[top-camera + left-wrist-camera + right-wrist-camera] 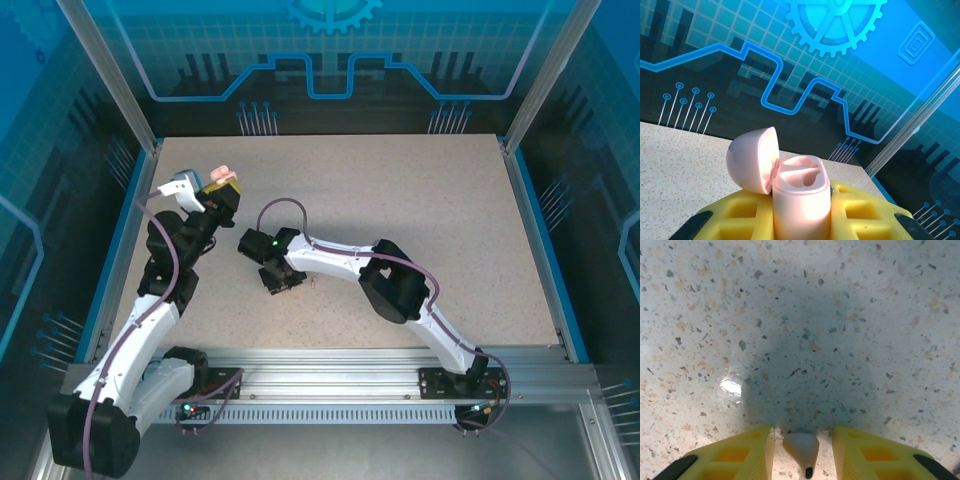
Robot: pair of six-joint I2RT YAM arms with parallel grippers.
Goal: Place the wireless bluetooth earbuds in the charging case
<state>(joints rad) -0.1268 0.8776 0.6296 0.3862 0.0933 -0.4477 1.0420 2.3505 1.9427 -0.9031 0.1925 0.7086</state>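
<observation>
1. Yellow fingers (760, 450) of my right gripper (803, 430) sit lowest in the right wrist view, one on each side of a bud (801, 447).
2. That bud is pale and lies on the table (815, 315). Its rounded end points away from the camera, and its stem comes toward it, ending in a dark spot.
3. My right jaws stand apart. A strip of table shows between the bud and each finger, so nothing is pinched (the bud is flanked, not gripped).
4. Beyond the bud my gripper's shadow falls on the speckled top, with a bright glint (731, 386) at the shadow's left edge.
5. My left gripper (800, 220) is clamped on the pink case (800, 200), which stands upright between its yellow fingers (740, 215).
6. The lid (752, 157) is swung open and tipped to the left, and the case top shows two hollows.
7. From above, my left gripper (222, 190) holds the case (224, 173) toward the far left of the table (420, 200).
8. My right gripper (278, 280) is low on the table, nearer my bases and to the right of the case.
</observation>
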